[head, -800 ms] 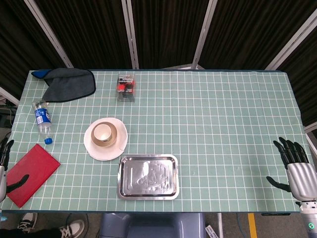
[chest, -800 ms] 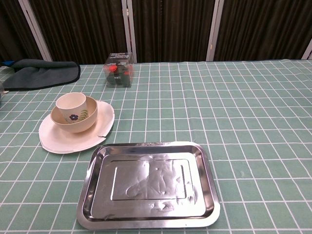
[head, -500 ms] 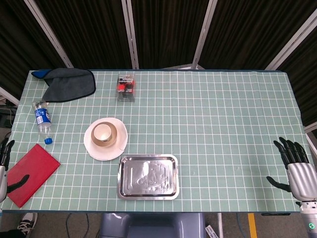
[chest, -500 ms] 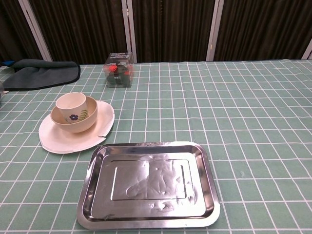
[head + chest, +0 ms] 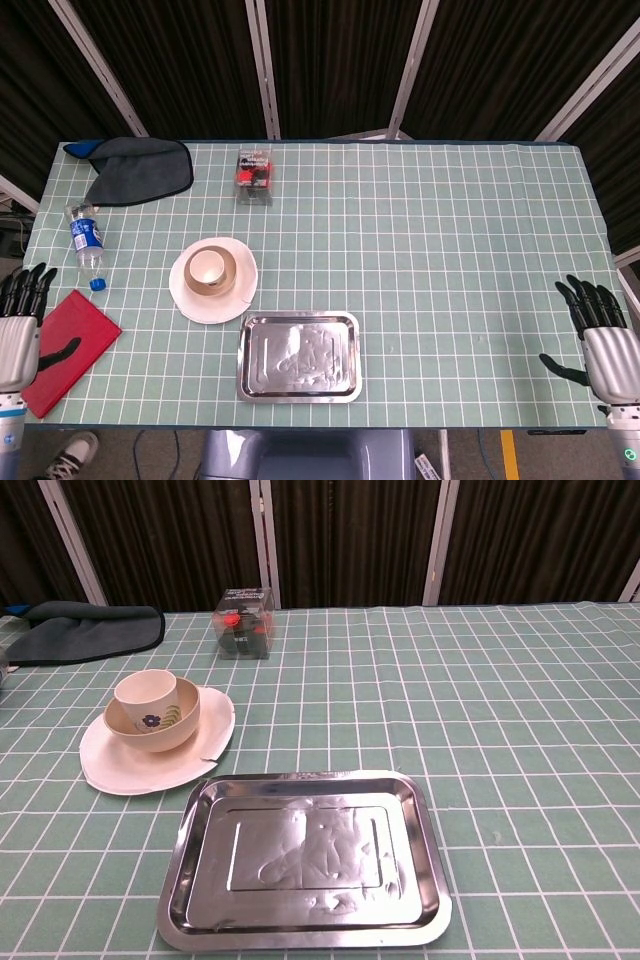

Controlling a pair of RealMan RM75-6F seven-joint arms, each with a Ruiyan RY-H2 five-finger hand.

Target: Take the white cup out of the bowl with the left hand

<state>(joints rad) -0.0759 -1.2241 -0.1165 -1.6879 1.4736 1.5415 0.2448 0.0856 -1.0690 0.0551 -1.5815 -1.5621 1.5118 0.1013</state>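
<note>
A white cup (image 5: 207,267) (image 5: 146,692) with a flower print stands upright inside a tan bowl (image 5: 224,276) (image 5: 170,726), and the bowl sits on a white plate (image 5: 215,305) (image 5: 130,768) left of the table's middle. My left hand (image 5: 22,332) hovers at the table's front left corner over a red book, fingers spread, holding nothing, far from the cup. At the front right edge my right hand (image 5: 600,336) is open and empty too. The chest view shows neither hand.
A steel tray (image 5: 299,357) (image 5: 305,858) lies just in front of the plate. A red book (image 5: 72,345), a water bottle (image 5: 86,243), a dark cloth (image 5: 135,168) (image 5: 80,630) and a clear box of small items (image 5: 255,177) (image 5: 245,622) ring the left and back.
My left hand has come in from the left edge and moved up over the red book's corner. The right hand has barely shifted. Cup, bowl and plate are unmoved.
</note>
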